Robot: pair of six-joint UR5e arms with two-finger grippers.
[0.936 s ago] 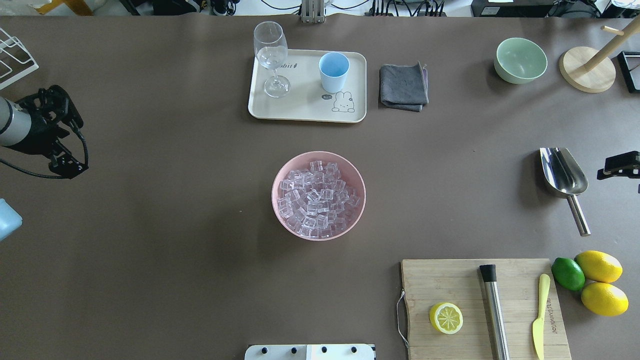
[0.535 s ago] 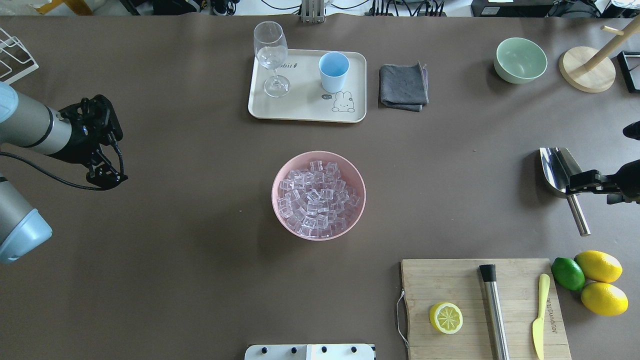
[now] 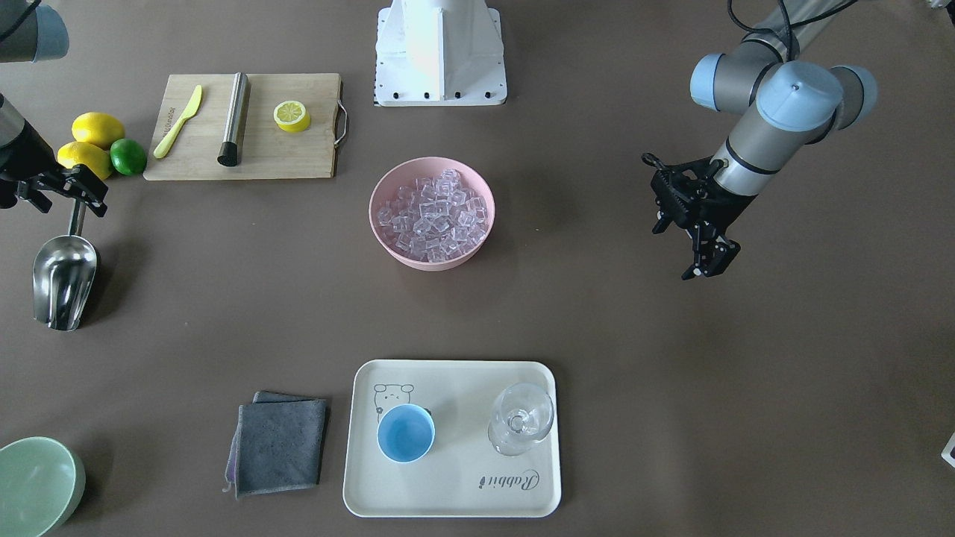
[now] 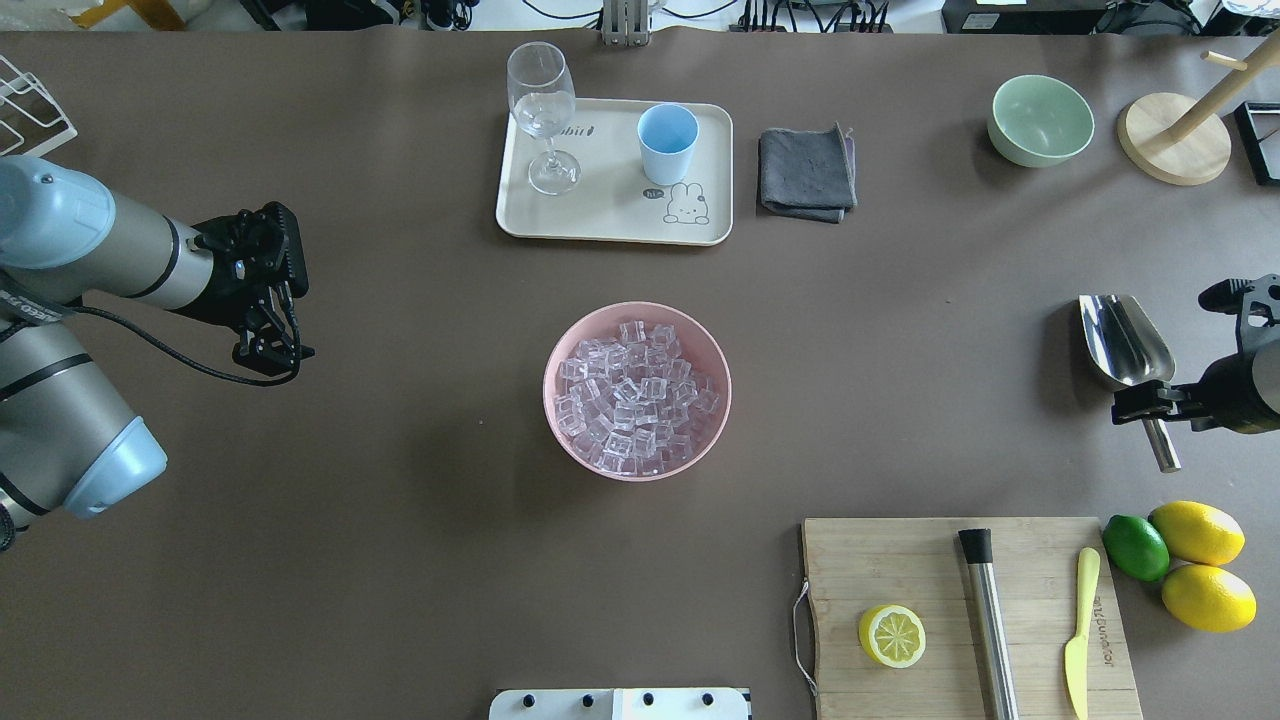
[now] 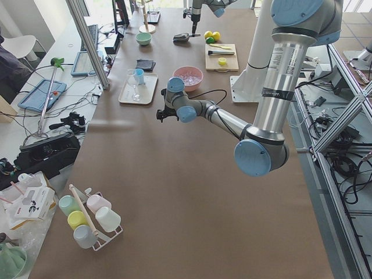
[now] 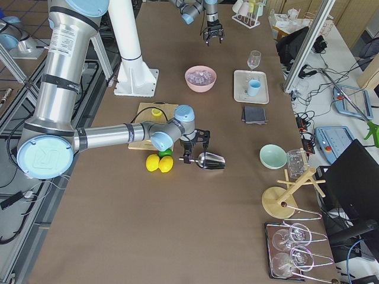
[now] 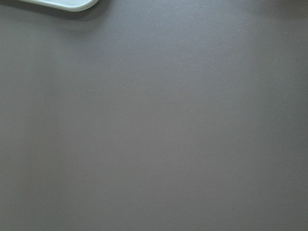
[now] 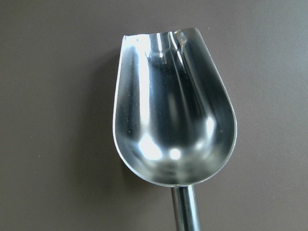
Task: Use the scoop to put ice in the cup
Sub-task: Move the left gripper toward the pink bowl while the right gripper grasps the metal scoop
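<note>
The ice (image 4: pixel 637 395) is heaped in a pink bowl (image 4: pixel 556 352) at mid-table, also in the front view (image 3: pixel 433 216). The light-blue cup (image 4: pixel 667 140) stands upright and empty on a cream tray (image 4: pixel 600 215) at the back. The steel scoop (image 4: pixel 1125 345) lies at the right with its trough up and shows empty in the right wrist view (image 8: pixel 173 125). My right gripper (image 4: pixel 1175 402) is open just above the scoop's handle (image 3: pixel 76 220). My left gripper (image 4: pixel 270 350) is open and empty above bare table, left of the bowl.
A clear stemmed glass (image 4: pixel 541 110) shares the tray. A grey cloth (image 4: pixel 806 172), a green bowl (image 4: pixel 1041 120) and a wooden stand (image 4: pixel 1175 140) are at the back right. A cutting board (image 4: pixel 900 570) with a steel rod, knife and lemon half is at the front right, with whole fruit (image 4: pixel 1200 565) beside it.
My left arm has swung rightward toward the table's middle. My right gripper has come in from the right edge and moved down over the scoop's handle.
</note>
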